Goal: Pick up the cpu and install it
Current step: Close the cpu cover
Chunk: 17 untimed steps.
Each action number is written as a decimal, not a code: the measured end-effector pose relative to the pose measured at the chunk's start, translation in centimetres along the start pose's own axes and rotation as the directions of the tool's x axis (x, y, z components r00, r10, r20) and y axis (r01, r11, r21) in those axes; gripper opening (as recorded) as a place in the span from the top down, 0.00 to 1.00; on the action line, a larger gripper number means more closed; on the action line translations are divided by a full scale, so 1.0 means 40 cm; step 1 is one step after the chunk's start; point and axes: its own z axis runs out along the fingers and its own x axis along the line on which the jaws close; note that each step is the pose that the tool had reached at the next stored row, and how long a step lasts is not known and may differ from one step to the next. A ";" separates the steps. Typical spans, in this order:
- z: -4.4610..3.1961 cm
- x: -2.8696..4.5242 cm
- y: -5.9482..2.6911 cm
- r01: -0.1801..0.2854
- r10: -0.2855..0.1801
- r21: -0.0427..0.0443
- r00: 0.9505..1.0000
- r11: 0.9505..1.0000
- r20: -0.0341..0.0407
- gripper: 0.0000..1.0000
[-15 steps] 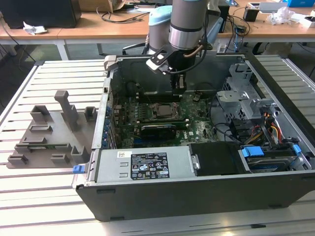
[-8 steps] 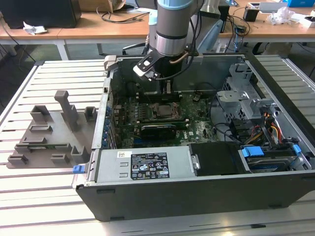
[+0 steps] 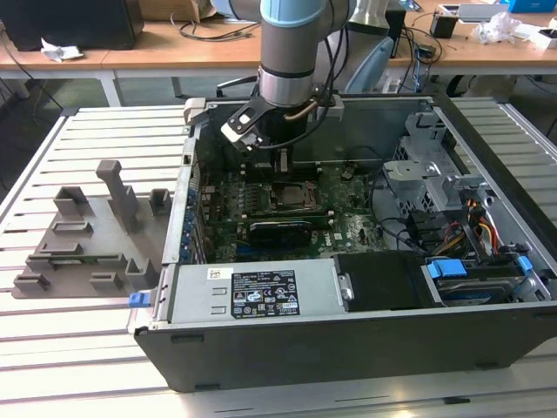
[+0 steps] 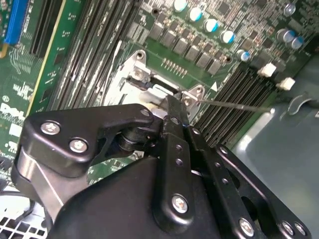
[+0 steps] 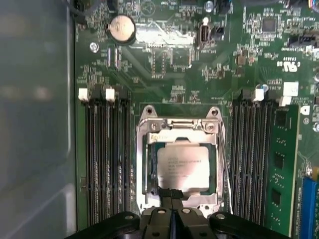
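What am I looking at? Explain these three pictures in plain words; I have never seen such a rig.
The machine is a single robot arm with a claw at its end. The exterior view comes from a camera standing off the arm. It shows the arm reaching down into an open computer case that lies on a slatted table. On the exterior view's left, a grey plastic tray sits on the same table. The two wrist views come from cameras riding on the arm, looking past the claw at the green motherboard. In the first wrist view the cpu, a silvery square chip, lies in its metal socket frame. The claw's tips look pressed together at the chip's edge, and it appears to hold nothing.
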 end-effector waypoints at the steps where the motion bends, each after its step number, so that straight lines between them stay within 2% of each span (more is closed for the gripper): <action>1: 0.001 0.000 -0.003 0.000 0.000 0.000 1.000 1.000 0.000 0.89; 7: 0.010 0.000 -0.017 0.000 0.000 0.000 1.000 1.000 0.000 0.89; 11: 0.016 0.000 -0.018 0.000 0.000 0.000 1.000 1.000 0.000 0.89; 14: 0.018 0.000 -0.015 0.000 0.000 0.000 1.000 1.000 0.000 0.89; 17: 0.018 0.000 0.001 0.000 0.000 0.000 1.000 1.000 0.000 0.89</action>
